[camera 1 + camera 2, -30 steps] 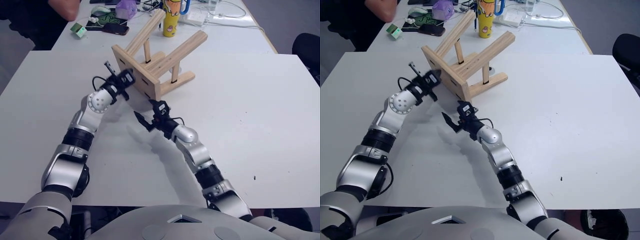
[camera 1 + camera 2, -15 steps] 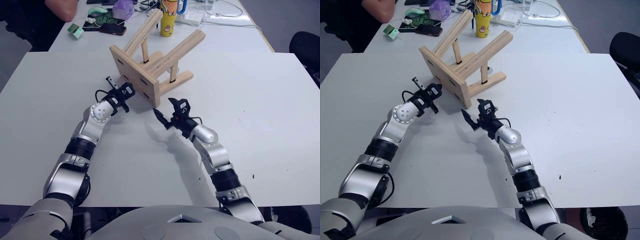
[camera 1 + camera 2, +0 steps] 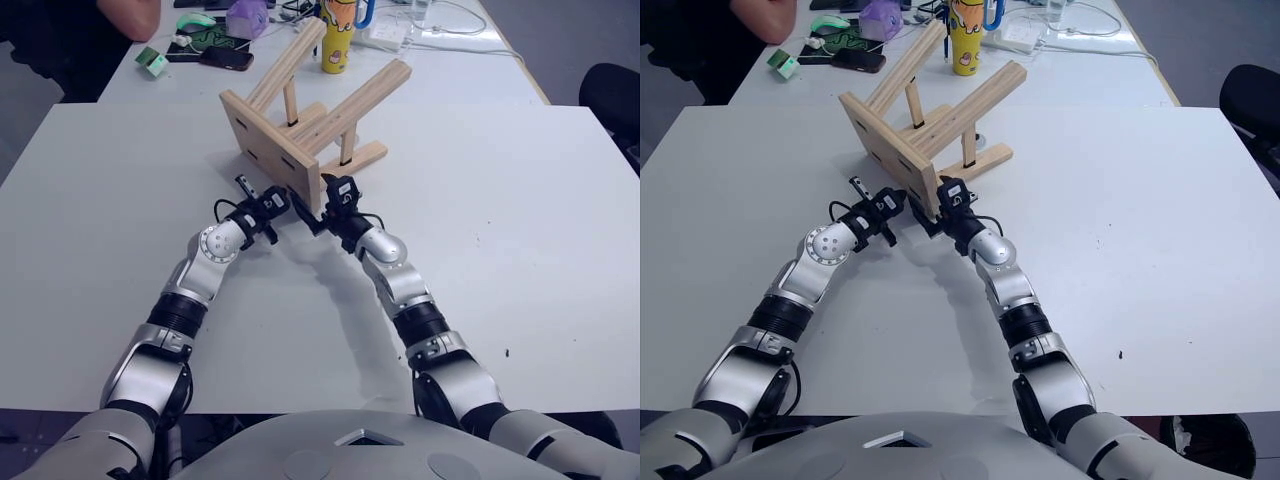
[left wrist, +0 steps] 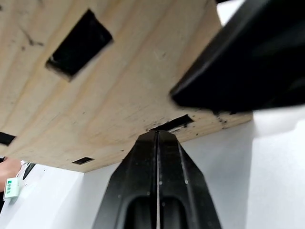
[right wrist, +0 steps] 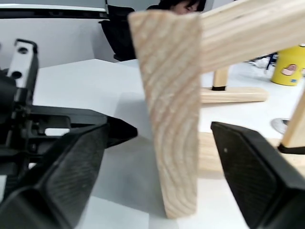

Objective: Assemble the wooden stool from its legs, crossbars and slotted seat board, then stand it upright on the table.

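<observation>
The wooden stool lies on its side on the white table, its slotted seat board (image 3: 268, 150) on edge facing me and its legs (image 3: 365, 95) pointing away. My left gripper (image 3: 278, 200) is shut with nothing in it, its tip (image 4: 157, 134) touching the board's lower edge near the near corner. My right gripper (image 3: 318, 205) is open and straddles that same corner. In the right wrist view the board's end grain (image 5: 174, 109) stands between the two fingers (image 5: 71, 176) with gaps on both sides. The left gripper's tip (image 5: 119, 131) shows to the left of the board.
Behind the stool on the far table stand a yellow cup (image 3: 342, 35), a phone (image 3: 227, 57), a small green box (image 3: 155, 62) and a white power adapter (image 3: 395, 35). A black chair (image 3: 615, 100) is off the right edge. Bare table lies right of the stool.
Both grippers have closed in on the seat board's near lower corner: the left came down and right along the board, the right moved up and left until it straddled the edge.
</observation>
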Robot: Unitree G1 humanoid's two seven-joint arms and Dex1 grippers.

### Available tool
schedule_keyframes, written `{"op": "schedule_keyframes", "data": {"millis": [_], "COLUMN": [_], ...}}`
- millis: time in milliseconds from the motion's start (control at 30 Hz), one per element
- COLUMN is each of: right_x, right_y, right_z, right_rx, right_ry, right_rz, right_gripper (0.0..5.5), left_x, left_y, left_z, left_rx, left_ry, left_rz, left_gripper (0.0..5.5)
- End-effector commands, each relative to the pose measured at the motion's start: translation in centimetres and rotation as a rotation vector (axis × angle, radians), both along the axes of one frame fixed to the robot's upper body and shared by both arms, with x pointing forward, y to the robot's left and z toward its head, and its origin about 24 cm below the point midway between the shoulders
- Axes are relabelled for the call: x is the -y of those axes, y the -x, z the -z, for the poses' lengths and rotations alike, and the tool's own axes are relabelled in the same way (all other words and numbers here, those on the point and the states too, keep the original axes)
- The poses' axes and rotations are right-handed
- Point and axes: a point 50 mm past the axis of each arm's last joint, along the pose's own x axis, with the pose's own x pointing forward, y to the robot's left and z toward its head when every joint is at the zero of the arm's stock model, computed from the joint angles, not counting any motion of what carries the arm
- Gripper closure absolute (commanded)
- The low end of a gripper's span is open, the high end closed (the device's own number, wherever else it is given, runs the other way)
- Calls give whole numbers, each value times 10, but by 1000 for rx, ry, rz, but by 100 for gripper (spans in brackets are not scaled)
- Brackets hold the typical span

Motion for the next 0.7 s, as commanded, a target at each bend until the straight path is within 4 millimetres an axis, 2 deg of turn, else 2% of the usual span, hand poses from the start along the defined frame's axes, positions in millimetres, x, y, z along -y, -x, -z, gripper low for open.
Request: {"op": "schedule_keyframes", "data": {"millis": [33,233,433,600,700], "right_x": [1,5,9,13,26], "right_y": [-10,-18,-19,-15,-15], "right_z": [-6,-1,0,-15,-32], "right_rx": [23,-1,-3,23,52], "right_ry": [-4,8,-2,-69,-70], "right_rz": [7,17,-37,-163,-196], "right_gripper": [236,324,410,412,412], "left_x": [-4,-18,-25,-40,-60], "left_y": [1,0,-7,-7,-5], "left_z": [2,4,-3,-7,-18], "left_rx": [-12,-19,7,31,43], "left_ry": [-16,-35,-12,37,183], "left_rz": [-5,-25,-51,-78,-117], "left_gripper": [550,550,550,550,550]}}
